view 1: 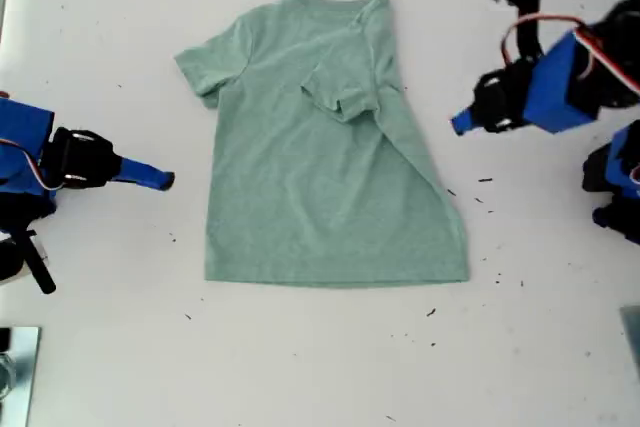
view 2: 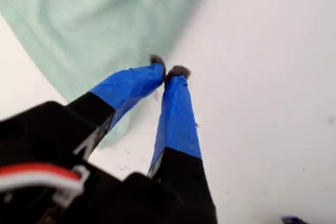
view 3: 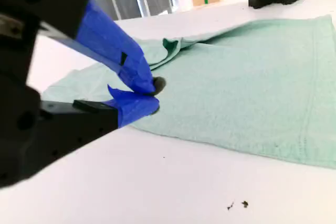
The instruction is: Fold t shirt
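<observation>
T shirt (view 1: 320, 187) flat on table (view 1: 300, 367), between my first pincer (view 2: 169, 71) and second pincer (view 3: 155, 95), both pinched closed, empty.

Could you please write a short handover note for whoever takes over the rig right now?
My first gripper: jaws shut, empty, raised beside the t shirt on the exterior view's right.
My second gripper: jaws shut, empty, low by the shirt's edge on the exterior view's left.
Done: the sleeve on the exterior view's right is folded in over the chest.
Left: the other sleeve lies spread out; fold that side in, then probably fold the hem up.
</observation>
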Robot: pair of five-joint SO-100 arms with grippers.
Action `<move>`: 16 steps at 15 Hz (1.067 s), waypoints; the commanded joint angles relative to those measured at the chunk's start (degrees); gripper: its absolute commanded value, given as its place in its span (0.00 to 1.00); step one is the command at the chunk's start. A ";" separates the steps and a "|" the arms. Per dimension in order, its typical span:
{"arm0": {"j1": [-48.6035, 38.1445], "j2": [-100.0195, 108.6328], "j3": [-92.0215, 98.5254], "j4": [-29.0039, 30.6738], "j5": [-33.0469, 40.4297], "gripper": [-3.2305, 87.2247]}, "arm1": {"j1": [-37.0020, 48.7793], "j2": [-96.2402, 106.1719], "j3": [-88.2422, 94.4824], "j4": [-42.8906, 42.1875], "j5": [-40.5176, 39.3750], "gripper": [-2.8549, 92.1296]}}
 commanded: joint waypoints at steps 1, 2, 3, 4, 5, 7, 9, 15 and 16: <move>-1.58 -0.18 0.79 -1.32 -0.26 0.03 | 0.70 29.44 27.07 -0.35 3.34 0.06; -2.20 -1.32 0.88 -1.41 -0.62 0.03 | 0.70 38.67 32.61 1.93 3.78 0.06; -2.37 -1.93 0.97 -1.58 -1.49 0.03 | -0.18 45.70 36.74 2.81 4.83 0.06; -2.55 -2.20 0.97 -1.58 -2.29 0.03 | -0.26 51.94 40.34 5.80 5.98 0.06; -2.64 -2.72 1.05 -1.76 -3.08 0.03 | 0.26 53.00 41.57 7.38 5.89 0.06; -3.25 -1.41 -0.18 -1.32 -4.92 0.03 | 0.88 53.53 41.75 7.12 5.36 0.06; -5.45 -11.51 -12.74 -0.09 -6.68 0.03 | 0.79 53.53 41.84 7.12 5.71 0.06; -34.98 -74.53 -72.69 20.92 20.21 0.04 | 0.35 53.53 41.92 7.03 6.42 0.06; -38.06 -79.10 -75.06 21.71 22.32 0.25 | 0.18 53.53 41.92 7.03 6.68 0.06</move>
